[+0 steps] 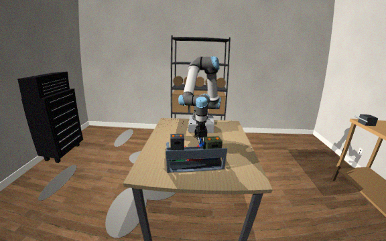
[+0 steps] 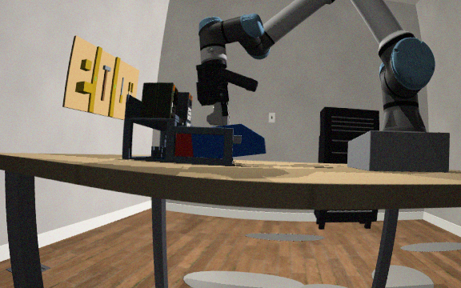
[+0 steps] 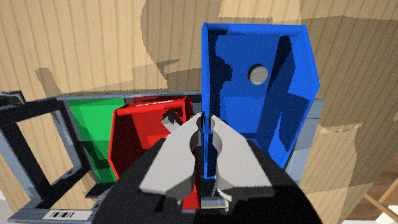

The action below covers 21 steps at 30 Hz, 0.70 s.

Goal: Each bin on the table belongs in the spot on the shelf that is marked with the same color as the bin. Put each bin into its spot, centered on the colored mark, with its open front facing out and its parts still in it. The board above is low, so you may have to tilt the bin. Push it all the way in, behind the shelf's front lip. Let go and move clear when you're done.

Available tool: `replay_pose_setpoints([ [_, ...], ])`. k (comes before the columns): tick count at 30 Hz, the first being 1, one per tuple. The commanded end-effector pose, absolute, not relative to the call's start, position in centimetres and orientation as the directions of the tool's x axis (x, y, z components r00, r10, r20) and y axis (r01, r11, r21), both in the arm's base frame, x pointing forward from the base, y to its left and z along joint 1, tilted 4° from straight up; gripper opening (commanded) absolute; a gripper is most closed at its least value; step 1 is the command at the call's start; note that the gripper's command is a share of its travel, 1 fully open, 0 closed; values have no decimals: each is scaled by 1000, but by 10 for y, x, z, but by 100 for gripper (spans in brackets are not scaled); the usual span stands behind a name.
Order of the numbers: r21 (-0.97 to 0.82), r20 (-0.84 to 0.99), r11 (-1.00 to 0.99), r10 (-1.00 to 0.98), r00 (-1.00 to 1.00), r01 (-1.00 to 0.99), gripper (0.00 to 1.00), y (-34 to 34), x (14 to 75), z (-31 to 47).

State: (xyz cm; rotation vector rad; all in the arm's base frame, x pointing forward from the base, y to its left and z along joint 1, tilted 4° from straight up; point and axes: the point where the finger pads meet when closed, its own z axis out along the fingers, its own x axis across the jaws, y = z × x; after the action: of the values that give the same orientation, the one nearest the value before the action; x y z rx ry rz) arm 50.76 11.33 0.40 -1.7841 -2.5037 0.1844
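Note:
My gripper [image 3: 205, 113] is shut on the left side wall of the blue bin [image 3: 260, 95]. The bin holds a round grey part [image 3: 258, 74] and sticks partly out of the dark grey shelf [image 3: 45, 150] at its right end. In the exterior view the blue bin [image 2: 243, 140] juts out of the shelf [image 2: 178, 138] toward the robot base, with the gripper [image 2: 217, 118] above it. A red bin [image 3: 150, 135] sits in the shelf beside the blue one, with a green patch [image 3: 92, 125] to its left. In the top view the gripper [image 1: 200, 137] is behind the shelf [image 1: 196, 160].
Two dark boxes [image 1: 177, 141] [image 1: 212, 142] with orange tops stand on the shelf's top board. The robot's grey base block [image 2: 398, 150] stands on the table behind the shelf. A tool board [image 2: 100, 80] hangs on the wall.

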Motion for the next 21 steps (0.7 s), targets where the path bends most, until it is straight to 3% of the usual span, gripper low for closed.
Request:
replay_pose_setpoints([
  [1, -120, -21, 326, 944, -330, 938, 0, 115, 513, 6],
  [21, -110, -20, 327, 944, -331, 939, 0, 117, 518, 5],
])
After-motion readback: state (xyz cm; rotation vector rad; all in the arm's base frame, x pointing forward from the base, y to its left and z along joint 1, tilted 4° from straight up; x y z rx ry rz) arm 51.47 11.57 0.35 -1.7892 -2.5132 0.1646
